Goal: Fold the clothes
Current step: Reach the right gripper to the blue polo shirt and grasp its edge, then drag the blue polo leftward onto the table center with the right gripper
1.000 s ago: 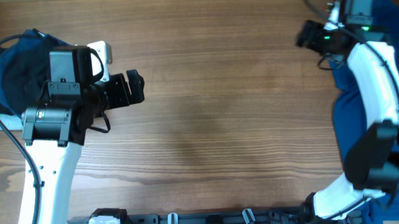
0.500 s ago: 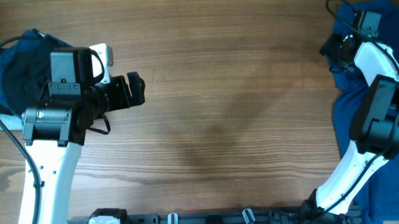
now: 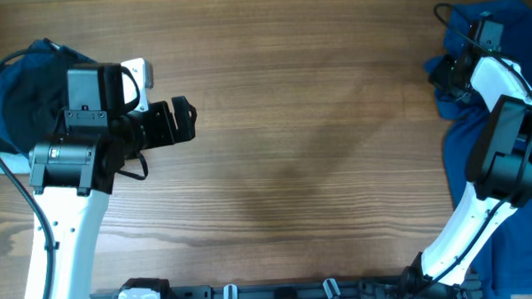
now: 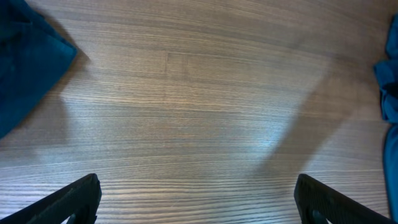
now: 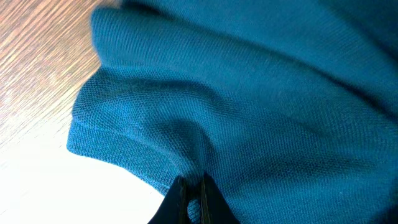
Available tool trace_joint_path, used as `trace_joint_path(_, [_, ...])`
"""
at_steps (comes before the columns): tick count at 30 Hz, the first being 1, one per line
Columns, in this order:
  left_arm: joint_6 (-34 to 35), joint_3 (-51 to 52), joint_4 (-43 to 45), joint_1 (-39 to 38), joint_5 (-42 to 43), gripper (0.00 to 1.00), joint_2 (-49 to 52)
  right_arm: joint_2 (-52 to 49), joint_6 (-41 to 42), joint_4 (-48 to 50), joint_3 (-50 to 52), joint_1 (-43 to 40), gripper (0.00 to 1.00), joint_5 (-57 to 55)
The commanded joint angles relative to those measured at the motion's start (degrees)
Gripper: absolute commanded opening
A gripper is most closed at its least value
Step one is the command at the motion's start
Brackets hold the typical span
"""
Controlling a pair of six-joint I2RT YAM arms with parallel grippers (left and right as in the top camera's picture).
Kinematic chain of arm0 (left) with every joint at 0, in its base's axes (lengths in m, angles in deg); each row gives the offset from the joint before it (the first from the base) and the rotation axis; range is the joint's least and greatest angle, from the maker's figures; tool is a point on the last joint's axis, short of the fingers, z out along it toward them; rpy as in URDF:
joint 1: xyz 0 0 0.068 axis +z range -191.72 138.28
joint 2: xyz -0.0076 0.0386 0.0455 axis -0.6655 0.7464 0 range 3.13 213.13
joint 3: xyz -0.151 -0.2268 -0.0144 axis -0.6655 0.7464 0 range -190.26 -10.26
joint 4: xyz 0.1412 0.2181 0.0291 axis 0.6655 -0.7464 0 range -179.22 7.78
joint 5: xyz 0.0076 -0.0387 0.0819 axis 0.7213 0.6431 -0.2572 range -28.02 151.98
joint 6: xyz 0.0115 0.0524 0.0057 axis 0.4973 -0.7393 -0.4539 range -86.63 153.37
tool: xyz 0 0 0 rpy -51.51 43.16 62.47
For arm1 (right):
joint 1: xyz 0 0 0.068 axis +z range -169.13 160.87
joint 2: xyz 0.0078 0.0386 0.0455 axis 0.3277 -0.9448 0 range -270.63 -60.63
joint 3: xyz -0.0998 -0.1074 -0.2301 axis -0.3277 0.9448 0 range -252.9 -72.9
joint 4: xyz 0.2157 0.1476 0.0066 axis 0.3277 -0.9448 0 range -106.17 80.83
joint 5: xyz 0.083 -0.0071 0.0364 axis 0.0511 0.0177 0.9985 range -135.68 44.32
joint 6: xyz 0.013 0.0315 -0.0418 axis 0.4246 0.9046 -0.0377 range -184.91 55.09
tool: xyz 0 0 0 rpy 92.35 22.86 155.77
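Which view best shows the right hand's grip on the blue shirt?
Right wrist: the right hand pinches a shirt fold up close. Overhead shows it bunched under the arm; left wrist, only an edge sliver.

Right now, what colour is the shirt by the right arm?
Plain mid-blue, no pattern; the shirt shows best in the right wrist view.

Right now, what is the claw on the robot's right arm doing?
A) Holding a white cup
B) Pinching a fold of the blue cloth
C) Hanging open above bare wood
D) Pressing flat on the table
B: in the right wrist view, the right gripper has its two fingers closed together on a fold of the blue shirt, close to a hemmed edge.
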Motion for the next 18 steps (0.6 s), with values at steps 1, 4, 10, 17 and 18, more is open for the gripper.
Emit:
trace_joint_path(1, [-1.14, -1.18, 0.02, -0.26, 1.14, 1.00, -0.48, -2.16, -3.50, -1.38, 1.33, 4.98, 0.04, 17.09])
trace_joint_path(4, [-1.16, -1.20, 0.00, -0.26, 1.07, 1.00, -0.50, -2.16, -5.44, -1.36, 1.33, 11.52, 0.04, 23.50])
trace_joint_path(10, [-1.33, -1.38, -1.97, -0.26, -7.02, 1.00, -1.66, -2.19, -5.81, -0.98, 1.33, 31.41, 0.04, 27.67])
trace_joint_path(17, [-1.09, -2.23, -1.86, 1.66, -20.79, 1.00, -10.03, -2.19, -10.62, 0.15, 1.33, 58.75, 0.04, 27.65])
trace_joint_path(18, [-1.09, -2.25, -1.18, 2.08, -20.76, 1.00, -11.74, -2.19, -15.63, -0.57, 1.25, 62.84, 0.04, 27.63])
